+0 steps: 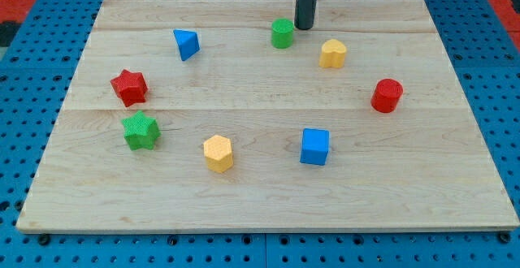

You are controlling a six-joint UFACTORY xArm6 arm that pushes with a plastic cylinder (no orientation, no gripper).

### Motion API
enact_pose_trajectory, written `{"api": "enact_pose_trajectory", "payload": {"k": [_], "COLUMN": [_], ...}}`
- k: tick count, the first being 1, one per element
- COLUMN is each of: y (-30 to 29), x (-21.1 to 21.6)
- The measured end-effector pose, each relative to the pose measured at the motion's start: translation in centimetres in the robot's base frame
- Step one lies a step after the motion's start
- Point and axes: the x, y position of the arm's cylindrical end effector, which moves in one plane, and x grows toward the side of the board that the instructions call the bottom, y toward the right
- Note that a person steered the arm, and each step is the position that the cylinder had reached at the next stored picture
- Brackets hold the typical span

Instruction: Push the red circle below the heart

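The red circle sits on the wooden board at the view's right. The yellow heart lies up and to the left of it, near the view's top. My tip is at the view's top centre, just right of the green circle and up-left of the yellow heart. It touches neither the heart nor the red circle.
A blue triangle lies at the upper left. A red star and a green star lie at the left. A yellow hexagon and a blue cube lie toward the bottom. The board rests on a blue pegboard.
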Motion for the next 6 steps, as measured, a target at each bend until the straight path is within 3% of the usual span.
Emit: {"api": "enact_pose_trajectory", "payload": {"k": [5, 6], "y": [3.1, 8.1], "x": [-2.1, -0.3]}}
